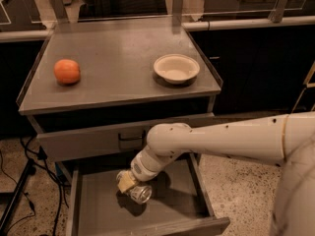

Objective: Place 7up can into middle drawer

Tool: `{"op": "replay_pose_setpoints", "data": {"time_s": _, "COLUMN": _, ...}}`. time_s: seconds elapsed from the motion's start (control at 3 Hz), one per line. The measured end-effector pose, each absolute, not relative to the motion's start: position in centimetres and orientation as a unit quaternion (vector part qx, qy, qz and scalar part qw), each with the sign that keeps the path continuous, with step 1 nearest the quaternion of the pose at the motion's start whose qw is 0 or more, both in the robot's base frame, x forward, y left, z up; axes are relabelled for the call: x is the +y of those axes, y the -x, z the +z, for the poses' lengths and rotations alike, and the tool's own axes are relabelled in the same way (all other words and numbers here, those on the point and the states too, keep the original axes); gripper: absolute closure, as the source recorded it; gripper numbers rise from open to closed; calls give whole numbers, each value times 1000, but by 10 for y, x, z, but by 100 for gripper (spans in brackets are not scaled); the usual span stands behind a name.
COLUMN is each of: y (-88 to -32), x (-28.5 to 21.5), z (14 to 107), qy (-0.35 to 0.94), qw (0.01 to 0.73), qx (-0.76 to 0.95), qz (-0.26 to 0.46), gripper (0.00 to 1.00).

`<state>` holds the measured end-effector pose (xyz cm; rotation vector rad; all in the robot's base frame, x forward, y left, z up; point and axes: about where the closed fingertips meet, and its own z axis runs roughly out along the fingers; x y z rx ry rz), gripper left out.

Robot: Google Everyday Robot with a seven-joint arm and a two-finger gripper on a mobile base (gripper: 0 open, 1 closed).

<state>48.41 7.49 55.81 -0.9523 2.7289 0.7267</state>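
Observation:
The 7up can (140,193) is silvery and lies tilted on its side, its open end toward me, low over the floor of the open middle drawer (101,208). My gripper (127,182) reaches down into the drawer from the right on a white arm and sits right at the can's upper left end. The gripper's yellowish tip touches the can. Whether the can rests on the drawer floor I cannot tell.
An orange (66,71) sits at the left of the grey cabinet top (113,77), a shallow white bowl (176,68) at the right. A closed drawer front with a dark handle (129,137) is above the open drawer. Cables (19,181) hang at the left.

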Motion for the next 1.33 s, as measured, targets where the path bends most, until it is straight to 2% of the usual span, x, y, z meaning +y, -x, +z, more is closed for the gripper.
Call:
{"op": "replay_pose_setpoints", "data": {"time_s": 0.67, "y": -484, "x": 82, "z": 480, "qy": 271, "qw": 45, "qx": 930, "qz": 246, "gripper": 100}}
{"op": "replay_pose_setpoints", "data": {"time_s": 1.33, "y": -479, "x": 95, "z": 460, "qy": 275, "qw": 35, "qx": 929, "qz": 247, "gripper": 100}}
